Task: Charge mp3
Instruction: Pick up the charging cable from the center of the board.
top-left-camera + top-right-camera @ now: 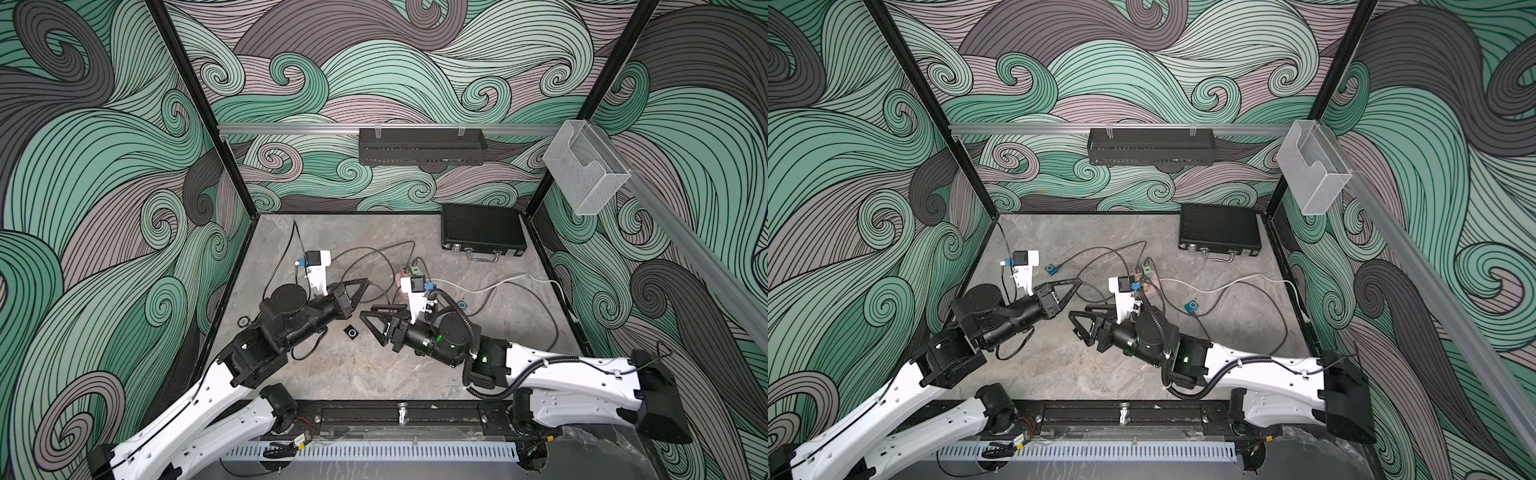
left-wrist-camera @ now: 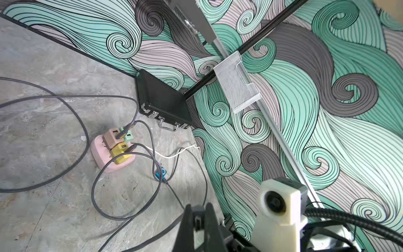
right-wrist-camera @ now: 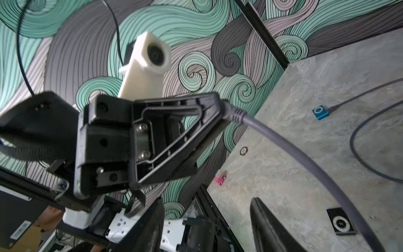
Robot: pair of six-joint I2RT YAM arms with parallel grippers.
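The black mp3 player lies flat on the grey bench, a little below the middle of the frame in a top view and apart from the cables. It sits between the two arms, just below and left of the right end effector. That end effector's jaws stand wide apart and hold nothing. The right wrist view shows the player on the bench close to one of its fingers.

The left end effector is near the centre of the frame, above the player. It is pinched narrow on the plug end of a grey cable, which curves away from its tip.

Right of centre in a top view stands a pink power strip with coloured chargers plugged in and several grey leads running from them. Two blue players rest on the bench, one left of the strip and one to its lower right, each with a lead at its edge.

A closed black case lies at the upper right of the bench, by the back wall.
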